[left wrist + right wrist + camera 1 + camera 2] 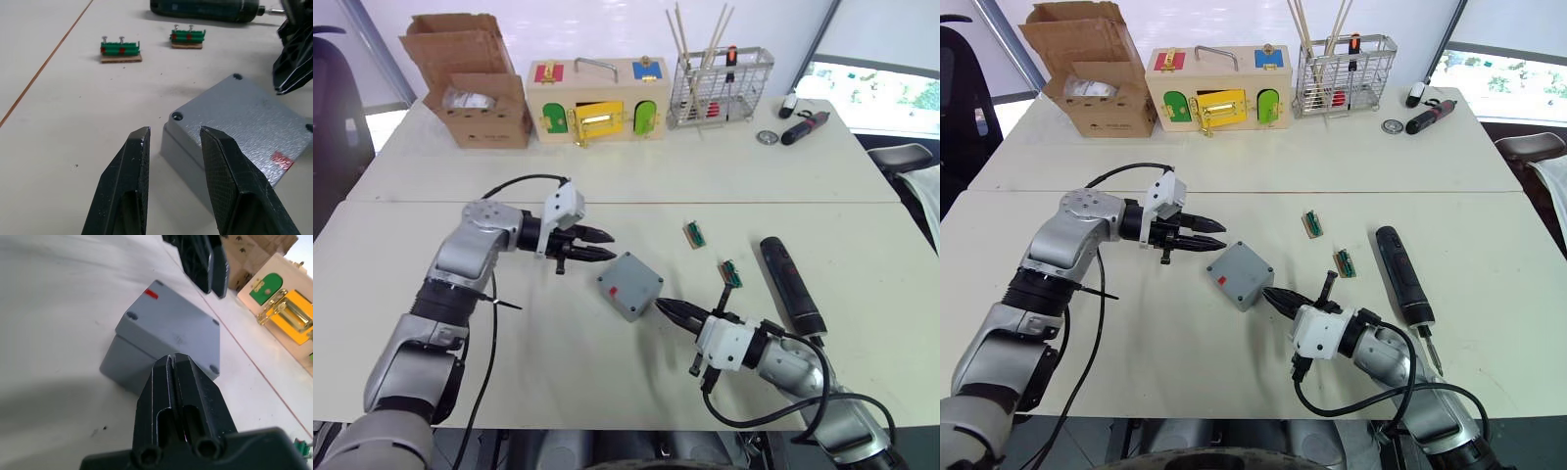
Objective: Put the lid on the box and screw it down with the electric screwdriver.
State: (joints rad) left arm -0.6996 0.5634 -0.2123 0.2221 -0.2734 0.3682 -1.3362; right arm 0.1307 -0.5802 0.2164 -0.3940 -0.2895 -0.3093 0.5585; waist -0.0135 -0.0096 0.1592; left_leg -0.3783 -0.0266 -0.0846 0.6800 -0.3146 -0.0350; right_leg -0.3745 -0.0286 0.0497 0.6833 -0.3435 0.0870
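Note:
The grey box [629,285] stands in the middle of the table, with the lid [171,325] lying flat on top, a red mark near one corner. My left gripper [610,245] is open, its fingertips [139,142] just short of the box's far left corner, not touching it. My right gripper [662,306] is shut, and its tip is just short of the box's near right edge. The electric screwdriver [791,284], black and dark blue, lies on the table to the right of the box, free of both grippers.
Two small green screw holders [695,233] [731,273] lie between the box and the screwdriver. At the back stand a cardboard box [470,83], a wooden latch box [597,98] and a wire basket [720,88]. A small dark tool [803,127] lies far right.

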